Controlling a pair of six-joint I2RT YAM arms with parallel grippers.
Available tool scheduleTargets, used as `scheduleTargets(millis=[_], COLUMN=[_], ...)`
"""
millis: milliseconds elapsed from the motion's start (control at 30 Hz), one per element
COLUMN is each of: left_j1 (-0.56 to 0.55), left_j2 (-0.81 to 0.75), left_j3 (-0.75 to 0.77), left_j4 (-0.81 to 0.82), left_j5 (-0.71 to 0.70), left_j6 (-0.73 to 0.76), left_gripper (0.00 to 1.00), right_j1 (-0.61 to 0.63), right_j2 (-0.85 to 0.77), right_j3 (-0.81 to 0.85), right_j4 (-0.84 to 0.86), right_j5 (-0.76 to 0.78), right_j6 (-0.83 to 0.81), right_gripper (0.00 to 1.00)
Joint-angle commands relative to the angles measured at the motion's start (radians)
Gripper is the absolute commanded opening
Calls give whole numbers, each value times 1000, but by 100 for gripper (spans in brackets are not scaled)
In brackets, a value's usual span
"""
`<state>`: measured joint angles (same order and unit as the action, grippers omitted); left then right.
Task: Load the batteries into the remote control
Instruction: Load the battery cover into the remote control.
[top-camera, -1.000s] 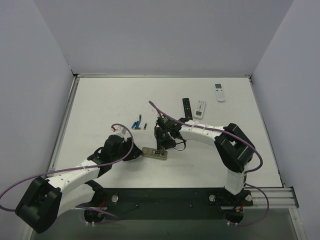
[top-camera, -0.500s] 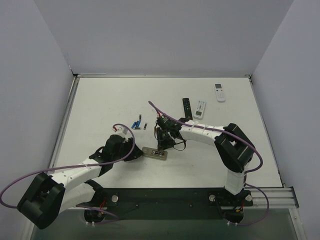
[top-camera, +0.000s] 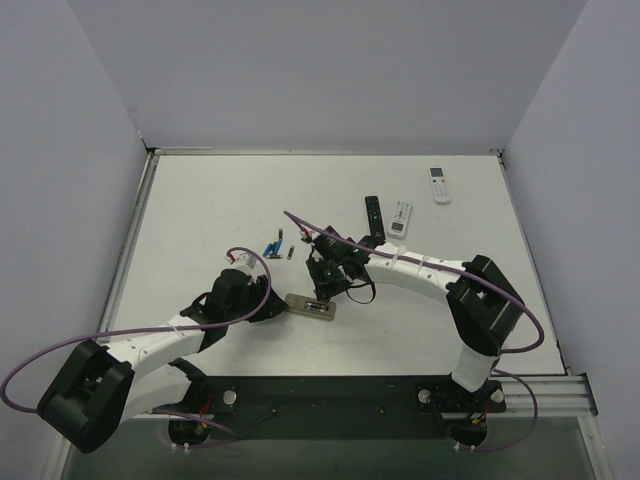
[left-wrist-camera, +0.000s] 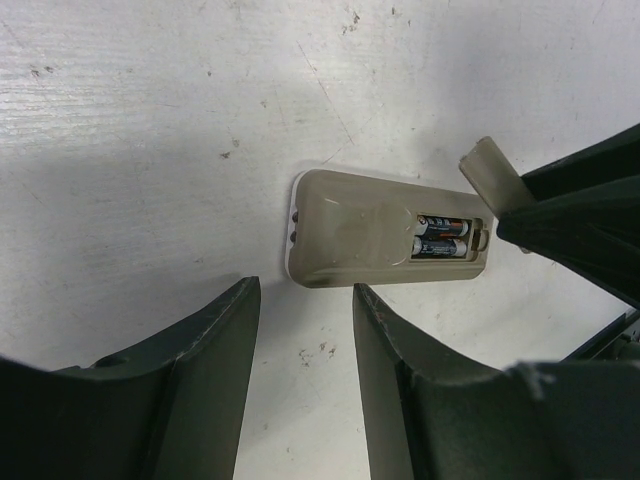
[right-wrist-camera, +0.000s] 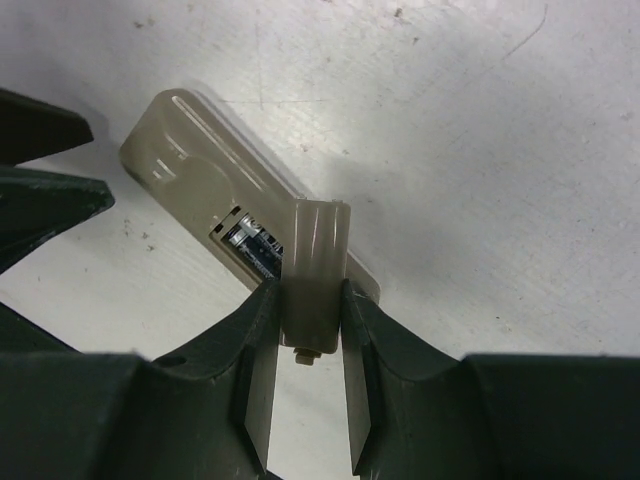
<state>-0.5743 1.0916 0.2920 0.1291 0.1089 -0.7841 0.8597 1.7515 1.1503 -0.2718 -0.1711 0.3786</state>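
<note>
Clamping the battery cover (right-wrist-camera: 320, 240), right end effector (right-wrist-camera: 308, 305); left end effector (left-wrist-camera: 305, 295) gapes empty; print on batteries (left-wrist-camera: 443, 240) illegible.

No text can be read. The two batteries (left-wrist-camera: 441, 237) in the remote control (left-wrist-camera: 345, 235) bear pale print on dark wrappers (too blurred to make out). The white remote (top-camera: 439, 184) near the table's (top-camera: 200, 200) far right corner shows nothing legible.
</note>
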Motion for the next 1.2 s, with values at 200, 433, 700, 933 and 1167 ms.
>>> scheduleTargets(millis=[200,433,700,933,1167], left_j1=[5,11,11,11,11], left_j2=[-1,-10,2,51,105], left_j3=[-4,-14,-19,2,-2], left_j4=[66,75,106,150,187], left_j5=[-21,-44,-57,-51,-31], left_j6=[-21,-29,-35,-32,-38], left_gripper=[52,52,52,52,52], right_j1=[50,61,64,65,68], right_j2=[-26,19,59,77,95], right_j3=[91,150,173,190,198], right_j4=[-128,-216,-233,-233,-234], right_j5=[-100,-143,-154,-157,-162], right_j6=[-365,-469,-498,-509,-518], right_gripper=[0,0,0,0,0])
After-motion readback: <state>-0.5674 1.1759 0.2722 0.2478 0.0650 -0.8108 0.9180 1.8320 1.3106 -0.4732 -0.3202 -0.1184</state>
